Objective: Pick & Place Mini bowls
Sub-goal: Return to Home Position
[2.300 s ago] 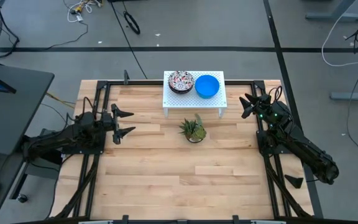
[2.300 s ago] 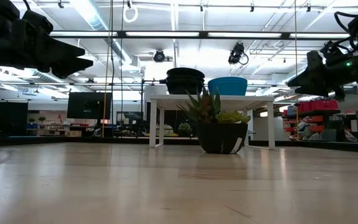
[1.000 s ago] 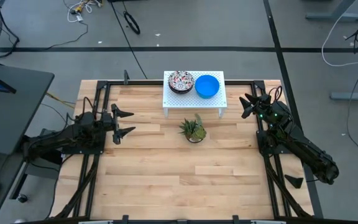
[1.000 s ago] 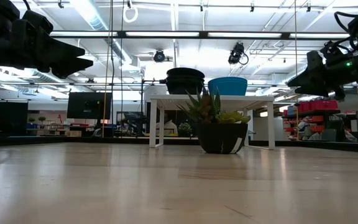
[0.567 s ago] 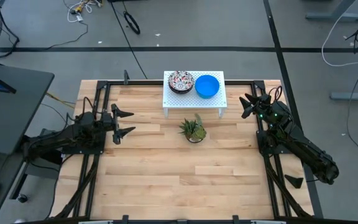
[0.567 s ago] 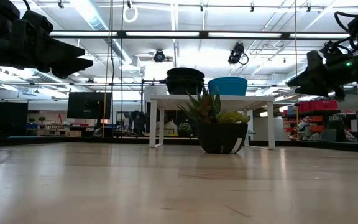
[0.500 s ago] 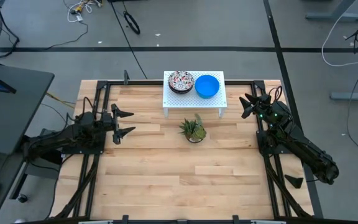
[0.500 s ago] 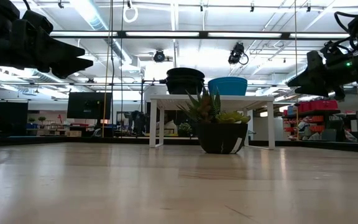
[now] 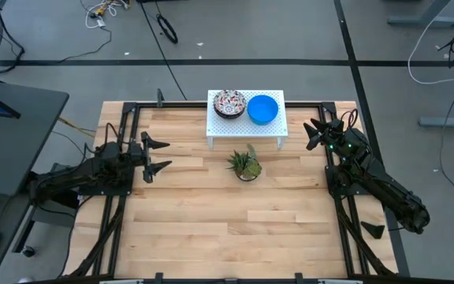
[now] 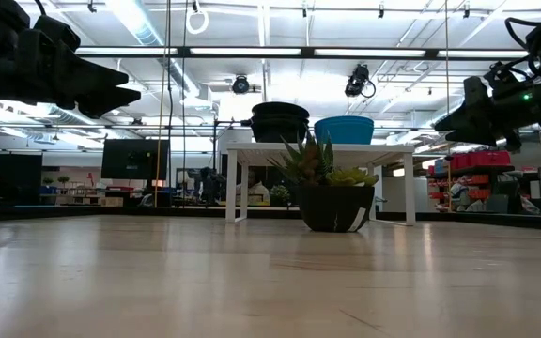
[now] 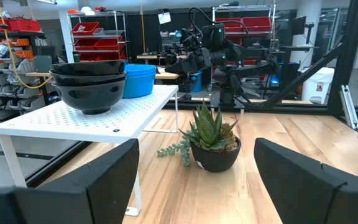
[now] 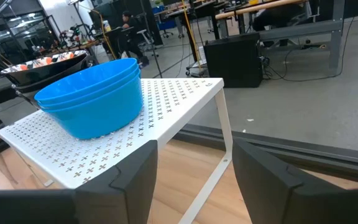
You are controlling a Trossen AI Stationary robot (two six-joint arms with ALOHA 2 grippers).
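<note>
A small white perforated shelf [image 9: 247, 125] on four thin legs stands at the far middle of the light wooden worktop [image 9: 211, 213]. Just in front of it, nearer the centre, sits a spiky green succulent [image 9: 244, 164] in a dark round pot [image 10: 336, 208], upright and apart from the shelf's legs. A black metal frame [image 9: 124, 110] borders the worktop. On the grey floor beyond lie loose cables [image 9: 166, 30]. A dark desk [image 9: 10, 118] stands off to the left. Red storage bins [image 11: 95, 28] fill racks in the room behind.
</note>
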